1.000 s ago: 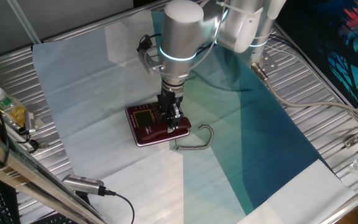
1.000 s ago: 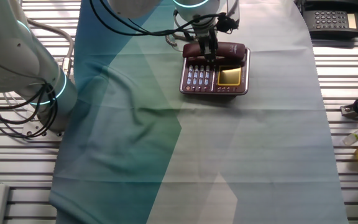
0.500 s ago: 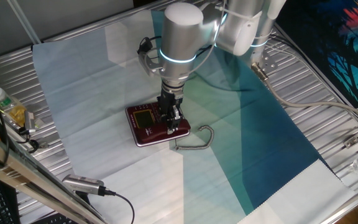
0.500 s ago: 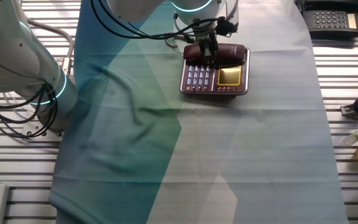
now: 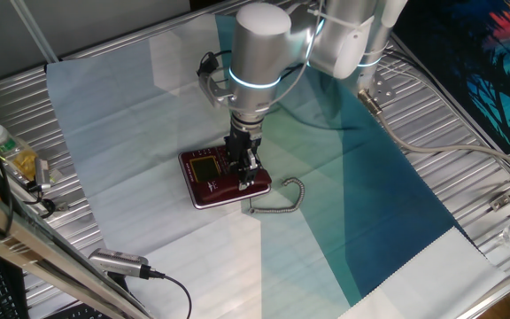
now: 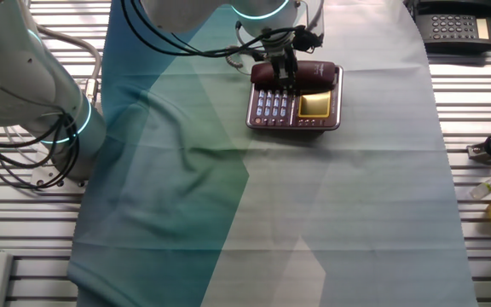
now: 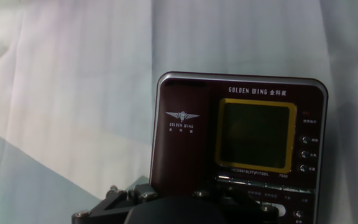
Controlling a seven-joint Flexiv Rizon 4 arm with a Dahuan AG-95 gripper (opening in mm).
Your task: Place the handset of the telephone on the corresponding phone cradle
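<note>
Over phone (image 6: 295, 107), my gripper (image 6: 285, 75) sits on handset (image 6: 297, 72) lying along cradle (image 7: 182, 140). Finger state unclear. I'd confirm seating, release gently, lift straight up.

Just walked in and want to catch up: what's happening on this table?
A silver robot arm's two-finger gripper is down over the slim dark-red handset, which lies in the long side cradle of the dark-red desk telephone. Whether the gripper is open or shut isn't clear. The silvery coiled cord trails onto the cloth.
</note>
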